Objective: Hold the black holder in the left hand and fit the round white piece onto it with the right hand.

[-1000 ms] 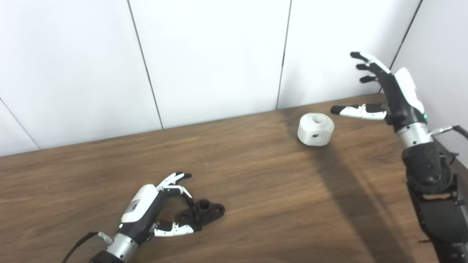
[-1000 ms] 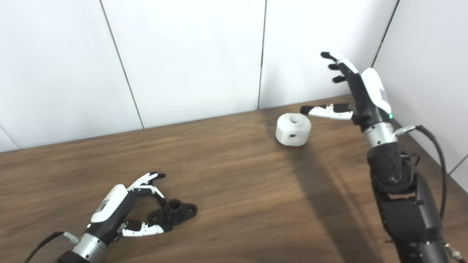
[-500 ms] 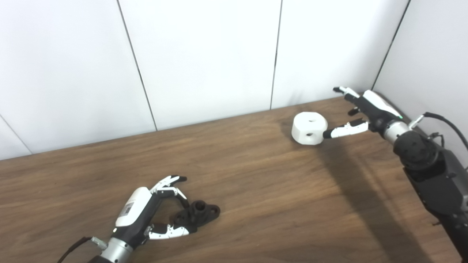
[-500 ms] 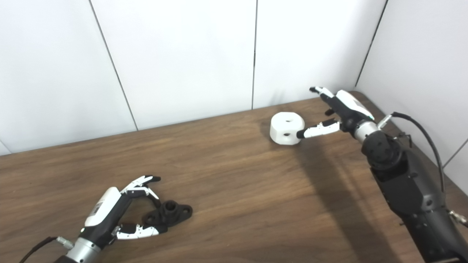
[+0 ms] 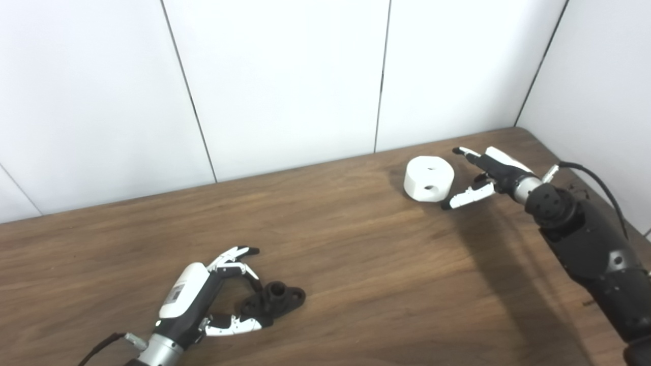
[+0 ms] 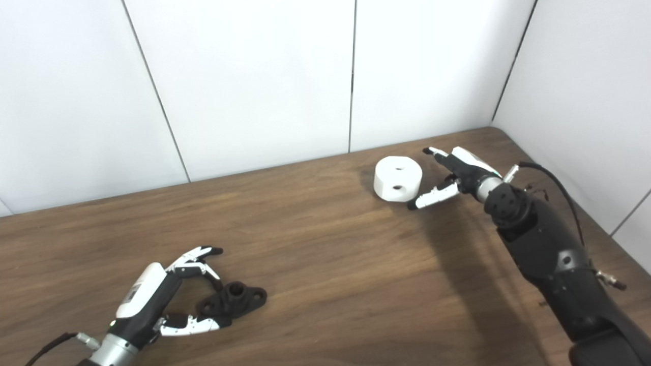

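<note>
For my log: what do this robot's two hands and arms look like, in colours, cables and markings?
Both hands have black bodies, white back shells and white-and-black fingers, with silver metal wrist cuffs. The left hand carries a small square label on its white shell, and a black cable leaves its wrist. The right hand joins a bulky black forearm, with a black cable looping from its wrist.

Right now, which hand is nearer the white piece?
Right. The right hand is open just beside the white piece, thumb and fingers either side. The left hand is far off, at the black holder.

right hand (image 5: 488,175) lowered from the air, open beside white piece (image 5: 428,178)
</note>
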